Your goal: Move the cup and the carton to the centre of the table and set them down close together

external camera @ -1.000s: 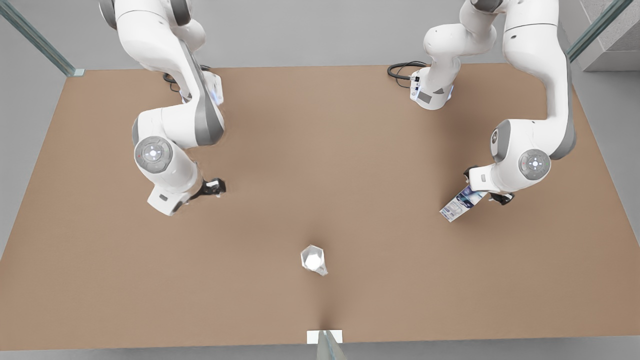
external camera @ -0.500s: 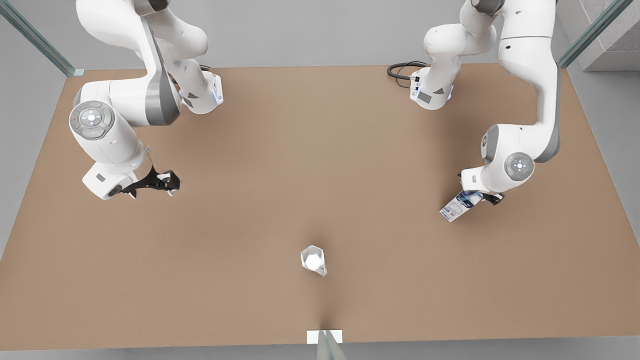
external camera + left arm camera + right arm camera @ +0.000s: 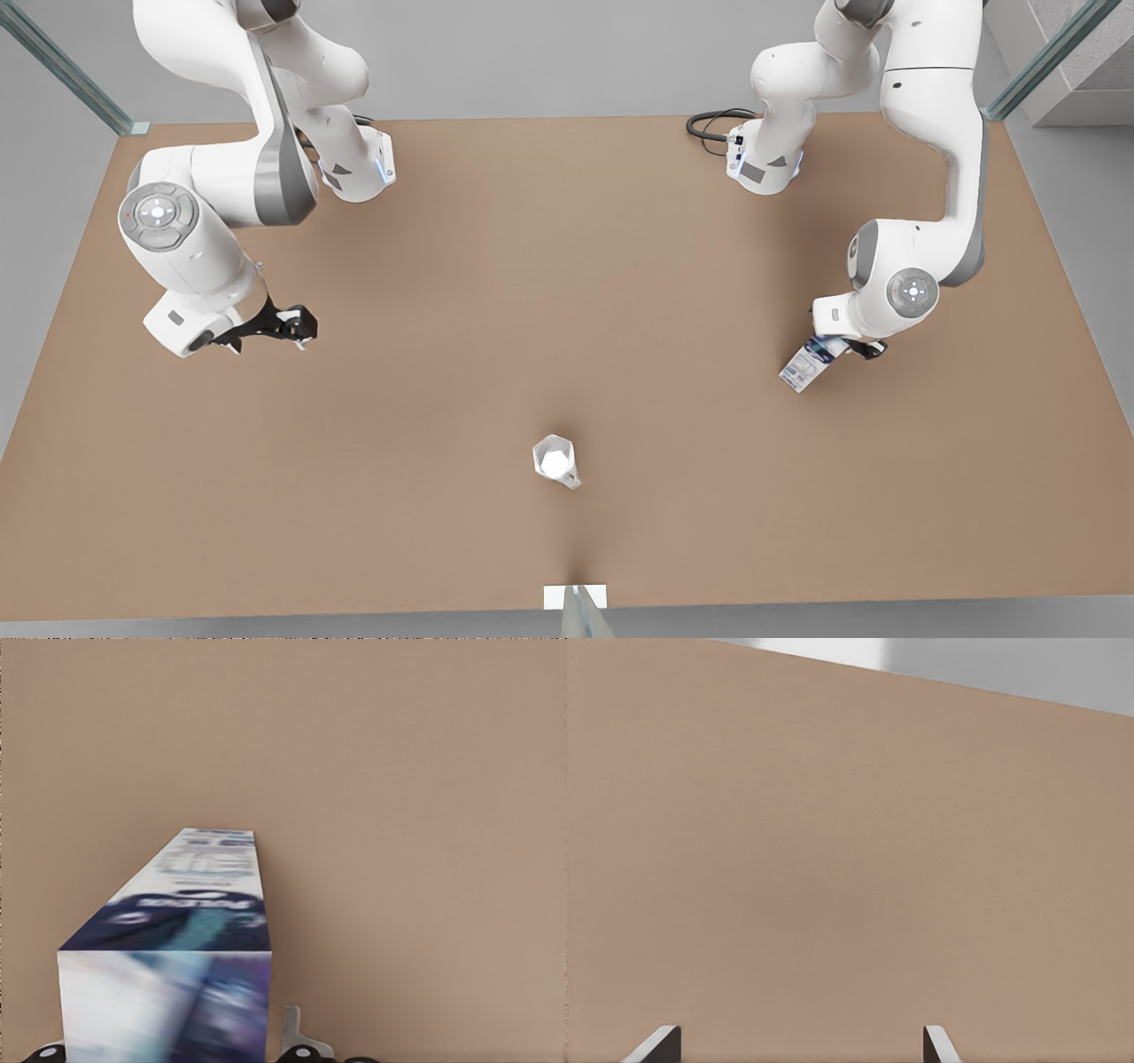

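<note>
The white and blue carton [image 3: 804, 367] stands on the brown table [image 3: 567, 266] at the front view's right. My left gripper [image 3: 843, 346] is down over its top end. In the left wrist view the carton [image 3: 177, 966] sits between the fingers, and one fingertip [image 3: 293, 1032] shows a thin gap beside it, so the gripper is open. The pale faceted cup [image 3: 555, 461] stands upright near the table's front middle, apart from both arms. My right gripper [image 3: 297, 326] hovers at the front view's left, open [image 3: 799, 1045] over bare table, and waits.
Both arm bases stand at the table's back edge, with a black cable [image 3: 709, 124] beside the one at the front view's right. A small white bracket [image 3: 576, 596] sits at the front edge below the cup. Bare tabletop lies between cup and carton.
The right arm swung away toward the front view's left, then almost stopped. The left arm sank lower over the carton. Cup and carton stayed put.
</note>
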Tool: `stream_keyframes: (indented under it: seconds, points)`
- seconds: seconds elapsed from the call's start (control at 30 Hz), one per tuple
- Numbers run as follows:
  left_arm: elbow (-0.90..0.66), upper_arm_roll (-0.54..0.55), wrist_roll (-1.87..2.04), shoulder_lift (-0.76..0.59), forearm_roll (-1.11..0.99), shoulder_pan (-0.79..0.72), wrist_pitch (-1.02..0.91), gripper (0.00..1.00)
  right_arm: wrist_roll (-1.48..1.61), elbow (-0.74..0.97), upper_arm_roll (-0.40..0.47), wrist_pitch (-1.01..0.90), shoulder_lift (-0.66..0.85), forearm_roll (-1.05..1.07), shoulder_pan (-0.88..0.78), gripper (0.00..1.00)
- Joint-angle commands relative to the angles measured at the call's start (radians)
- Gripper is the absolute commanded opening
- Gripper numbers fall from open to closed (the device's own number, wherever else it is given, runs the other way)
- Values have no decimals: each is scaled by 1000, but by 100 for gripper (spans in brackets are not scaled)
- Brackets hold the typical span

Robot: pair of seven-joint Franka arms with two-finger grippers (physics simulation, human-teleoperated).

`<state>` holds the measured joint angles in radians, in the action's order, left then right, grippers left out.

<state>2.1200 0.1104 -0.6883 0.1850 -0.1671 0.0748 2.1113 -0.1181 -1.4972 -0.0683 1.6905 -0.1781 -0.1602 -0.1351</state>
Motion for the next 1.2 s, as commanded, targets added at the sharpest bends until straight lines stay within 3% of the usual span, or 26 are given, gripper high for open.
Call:
stream_keyframes:
  seconds: [0.0, 0.53, 0.7, 0.9, 1.17]
  points:
    - [0, 0, 0, -1, 4, -1, -2, 69, 0, 0, -1, 0, -1, 1, -1, 100]
    - [-8, 32, -14, -98, 8, -4, -70, 68, 0, 0, 1, 11, -15, 10, 0, 100]
    - [-106, 219, -66, -133, 15, 2, -149, 69, 0, 0, 1, 8, -15, 10, 3, 100]
    - [-164, 348, -244, -81, 84, -9, -132, 69, 0, 0, 1, 9, -17, 10, 3, 100]
    - [-324, 356, -232, 83, 193, -290, -82, 69, 0, 0, 1, 9, -18, 10, 5, 100]
